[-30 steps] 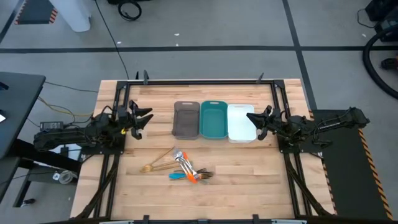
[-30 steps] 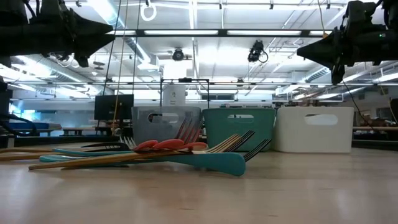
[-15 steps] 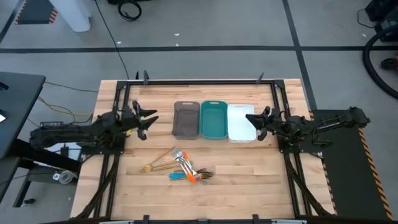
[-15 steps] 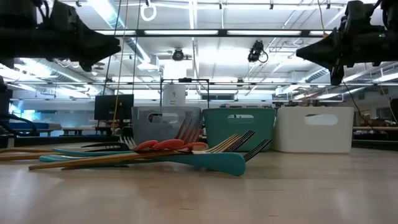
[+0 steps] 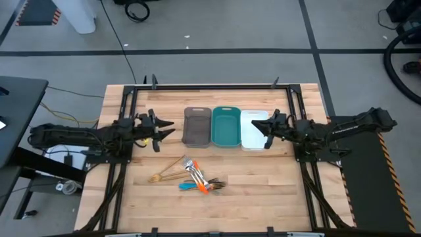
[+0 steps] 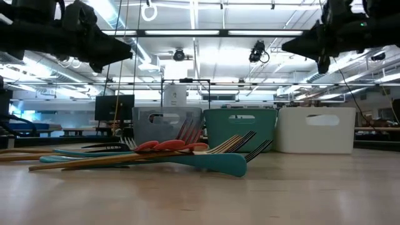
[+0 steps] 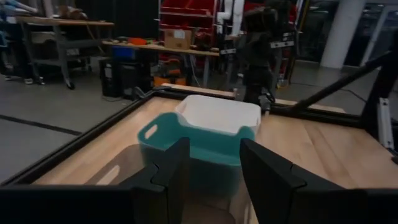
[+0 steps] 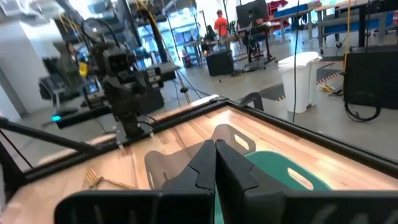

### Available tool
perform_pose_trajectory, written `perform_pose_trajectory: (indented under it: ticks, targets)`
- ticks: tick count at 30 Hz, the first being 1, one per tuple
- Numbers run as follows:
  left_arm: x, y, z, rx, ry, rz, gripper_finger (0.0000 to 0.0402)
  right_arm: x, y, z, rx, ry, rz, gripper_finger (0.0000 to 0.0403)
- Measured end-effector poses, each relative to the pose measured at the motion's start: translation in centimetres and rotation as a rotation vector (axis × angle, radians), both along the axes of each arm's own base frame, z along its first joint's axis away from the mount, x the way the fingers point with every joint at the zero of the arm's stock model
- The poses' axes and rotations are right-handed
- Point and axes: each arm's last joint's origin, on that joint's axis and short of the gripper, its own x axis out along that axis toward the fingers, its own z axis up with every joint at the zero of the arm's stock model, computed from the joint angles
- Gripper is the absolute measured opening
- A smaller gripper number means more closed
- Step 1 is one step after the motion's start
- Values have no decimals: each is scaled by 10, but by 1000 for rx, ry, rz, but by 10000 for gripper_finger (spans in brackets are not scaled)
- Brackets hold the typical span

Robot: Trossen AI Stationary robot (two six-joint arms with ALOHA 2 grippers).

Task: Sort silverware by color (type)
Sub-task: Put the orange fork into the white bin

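Note:
The silverware (image 5: 189, 176) lies in a heap on the table's near middle: gold, orange-handled and blue-handled pieces crossing one another (image 6: 156, 156). My left gripper (image 5: 168, 127) hovers open, level, left of the grey-brown tray (image 5: 197, 126); its fingers (image 7: 211, 177) point at the trays. My right gripper (image 5: 263, 126) is shut, held level above the white tray (image 5: 253, 129); its fingers (image 8: 214, 165) are together. Neither gripper is near the heap.
Three trays stand side by side at the table's far middle: grey-brown, teal (image 5: 225, 127) and white. A black frame (image 5: 210, 86) edges the table. Bare wood lies left, right and near of the heap. People and benches show in the room beyond.
My left gripper has moved toward the table's right, nearer the grey-brown tray. My right gripper has moved toward the table's left and up, out over the white tray. The silverware has not moved.

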Motion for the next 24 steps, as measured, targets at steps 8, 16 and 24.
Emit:
perform_pose_trajectory:
  ticks: [8,16,24]
  targets:
    - [6,-9,7,15,78,-19,151,36,4,16,-44,87,6,9]
    - [7,-17,12,19,90,-43,151,71,9,31,-81,127,56,9]
    - [8,-22,15,11,164,-58,151,98,13,36,-91,156,88,9]
